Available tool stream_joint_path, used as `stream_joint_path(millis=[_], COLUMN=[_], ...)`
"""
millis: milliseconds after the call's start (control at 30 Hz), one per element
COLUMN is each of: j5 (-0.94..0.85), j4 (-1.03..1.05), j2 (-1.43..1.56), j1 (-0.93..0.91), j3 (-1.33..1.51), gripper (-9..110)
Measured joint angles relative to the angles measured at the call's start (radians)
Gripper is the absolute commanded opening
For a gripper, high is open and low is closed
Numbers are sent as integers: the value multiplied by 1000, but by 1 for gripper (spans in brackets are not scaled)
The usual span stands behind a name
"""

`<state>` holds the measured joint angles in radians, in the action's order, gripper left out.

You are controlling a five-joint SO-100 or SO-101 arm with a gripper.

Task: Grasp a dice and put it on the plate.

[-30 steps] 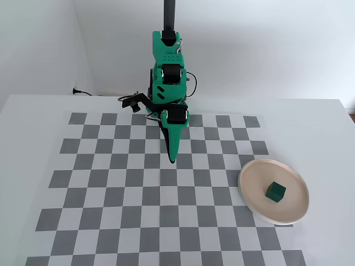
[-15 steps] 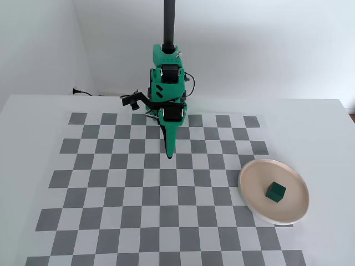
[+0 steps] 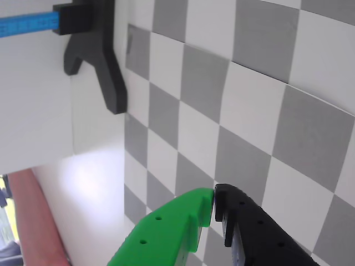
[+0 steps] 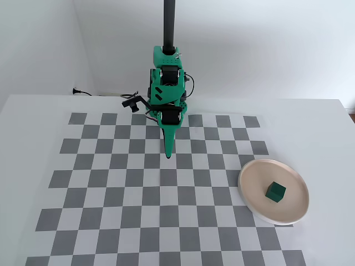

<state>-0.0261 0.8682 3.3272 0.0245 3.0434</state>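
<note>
Already sitting on the plate (image 4: 255, 206) at the counter's right in the fixed view: dice (image 4: 275, 192). Well apart, over the checkerboard (image 4: 111, 188): hand (image 3: 214, 199), fingertips together, clamping nothing.

Fixed view: bright, even, diffuse light; the white worktop (image 4: 321, 127) and walls sit near overexposure. Shadows are faint: a soft one under the plate (image 4: 273, 191) at its lower right rim, a weak one beside the dice (image 4: 275, 192). Focus is sharp across the checkerboard (image 4: 111, 183), with no visible edge distortion.

Wrist view: tilted framing. A blown-out glare patch lies at lower left. The hand (image 3: 214, 200) is close and slightly soft; the board squares are mildly blurred.
</note>
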Motion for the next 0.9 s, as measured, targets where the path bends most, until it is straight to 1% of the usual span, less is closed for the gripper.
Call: stream_joint_path(millis=[533,900], j5=[15,78], j4=[80,104], j2=[0,0], j1=[0,-37], j3=[58,67], gripper=[-4,-4])
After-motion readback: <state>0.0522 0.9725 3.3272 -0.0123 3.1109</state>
